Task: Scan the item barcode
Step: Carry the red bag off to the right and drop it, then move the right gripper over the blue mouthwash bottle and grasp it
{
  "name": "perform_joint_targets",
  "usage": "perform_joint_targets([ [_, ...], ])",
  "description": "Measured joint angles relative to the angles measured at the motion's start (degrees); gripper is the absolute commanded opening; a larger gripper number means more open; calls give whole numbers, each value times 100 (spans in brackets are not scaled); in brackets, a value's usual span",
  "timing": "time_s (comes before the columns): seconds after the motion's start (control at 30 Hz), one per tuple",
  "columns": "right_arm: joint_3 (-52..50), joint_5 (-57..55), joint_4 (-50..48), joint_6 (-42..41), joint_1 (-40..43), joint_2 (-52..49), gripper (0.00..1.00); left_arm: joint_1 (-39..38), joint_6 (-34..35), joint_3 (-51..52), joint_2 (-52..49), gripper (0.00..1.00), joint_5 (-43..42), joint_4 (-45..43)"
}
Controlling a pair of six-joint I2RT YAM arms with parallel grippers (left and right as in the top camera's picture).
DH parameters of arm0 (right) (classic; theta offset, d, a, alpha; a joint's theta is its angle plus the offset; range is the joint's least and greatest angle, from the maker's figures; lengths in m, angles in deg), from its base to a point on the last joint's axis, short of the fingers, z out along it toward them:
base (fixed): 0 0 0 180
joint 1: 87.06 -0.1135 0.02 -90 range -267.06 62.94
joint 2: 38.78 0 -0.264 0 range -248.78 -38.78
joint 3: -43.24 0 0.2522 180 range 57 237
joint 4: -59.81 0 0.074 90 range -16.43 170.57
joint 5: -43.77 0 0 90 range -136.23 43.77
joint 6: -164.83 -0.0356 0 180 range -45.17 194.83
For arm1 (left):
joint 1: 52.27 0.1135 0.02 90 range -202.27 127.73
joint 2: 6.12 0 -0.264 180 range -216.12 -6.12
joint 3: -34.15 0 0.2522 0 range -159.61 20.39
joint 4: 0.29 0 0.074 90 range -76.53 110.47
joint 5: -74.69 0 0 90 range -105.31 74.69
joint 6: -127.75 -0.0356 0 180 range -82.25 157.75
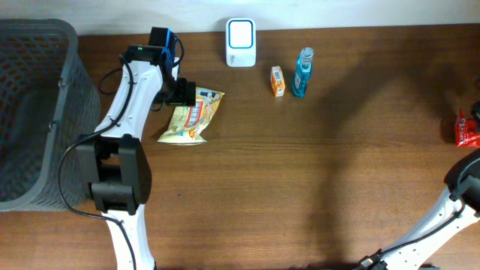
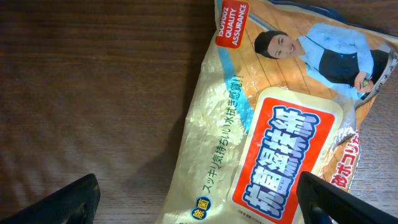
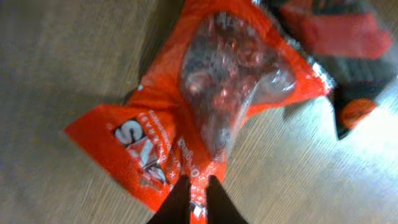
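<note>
As laid out under the overhead camera, items in descending size. Brown wooden desk (image 1: 300, 187), bearing everything below. Grey mesh basket (image 1: 37, 30) at far left, contents not visible. Left arm (image 1: 124, 142) reaching up the left side. Left end effector (image 2: 199, 200) spread wide and empty, poised directly above yellow snack bag (image 1: 193, 114). Bag flat, printed face up, no barcode showing. Right arm (image 1: 457, 206) entering at lower right. Right end effector (image 3: 198, 200) nearly together, apparently clamped on the bottom seam of red packet (image 3: 211, 106). Packet at the desk's far right edge, clear window up, no barcode showing. White scanner (image 1: 241, 43) at top centre, well apart from red packet, nearer snack bag. Blue bottle (image 1: 303, 73) upright to the right of scanner, small orange box (image 1: 277, 81) just beside it.

Step in hand, as judged: release of red packet at the desk's right edge. Hazards:
- Pinch on a thin, glossy seam only, hence likely slip or swing of the heavier body on lifting.
- Barcode side unknown, hence possible presentation of a blank face and a failed read.
- Long traverse across desk toward bottle and box, hence possible toppling of either.
- Both arms close to scanner at once, hence possible collision with left arm.
</note>
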Motion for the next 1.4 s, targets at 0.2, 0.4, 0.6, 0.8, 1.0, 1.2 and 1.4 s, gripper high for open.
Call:
perform_joint_targets([
  [0.2,-848,-57,-756,-11,0,-15,29,0,0,0,0,99,-2,0],
  [0.4,-769,-76,-299,-11,26,-15,28,0,0,0,0,99,-2,0],
  [0.6,957,378,885,146,13,72,38,0,0,0,0,99,0,0],
  [0.8,2865,2684,1364,988,-870,774,88,0,0,0,0,99,0,-2],
  [1.0,2830,3342,1488,1539,-2297,763,90,0,0,0,0,99,-2,2],
  [1.2,2785,2824,1331,2068,-3928,597,94,0,0,0,0,99,-2,0],
  [1.4,2712,1886,1056,2184,-4970,313,94,0,0,0,0,99,-2,0],
])
